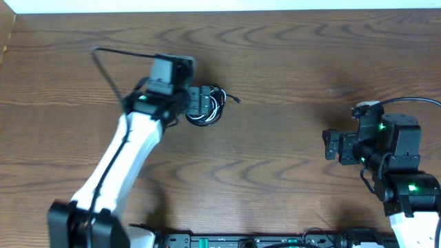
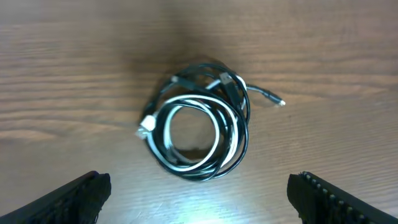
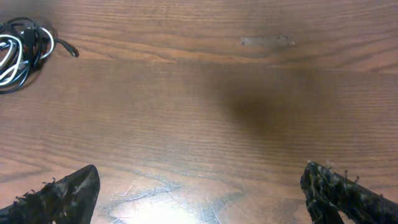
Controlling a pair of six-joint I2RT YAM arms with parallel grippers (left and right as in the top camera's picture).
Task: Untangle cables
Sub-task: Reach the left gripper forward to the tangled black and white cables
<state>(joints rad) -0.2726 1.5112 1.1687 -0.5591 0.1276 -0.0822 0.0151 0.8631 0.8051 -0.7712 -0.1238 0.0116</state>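
One small coil of black and white cables (image 2: 236,134) lay on the wooden table (image 1: 289,62). The left gripper (image 2: 208,199) hovered right over it with its fingers spread wide, grasping nothing. The right gripper (image 3: 205,193) sat well apart from the coil, spread wide too and holding nothing.

- Bare table (image 1: 275,158) is stretching open between the cables (image 2: 199,127) and the right gripper (image 1: 329,146);
- the left gripper (image 1: 201,103) is hanging over the bundle, blocking the way from above;
- wood is showing free all round the coil.
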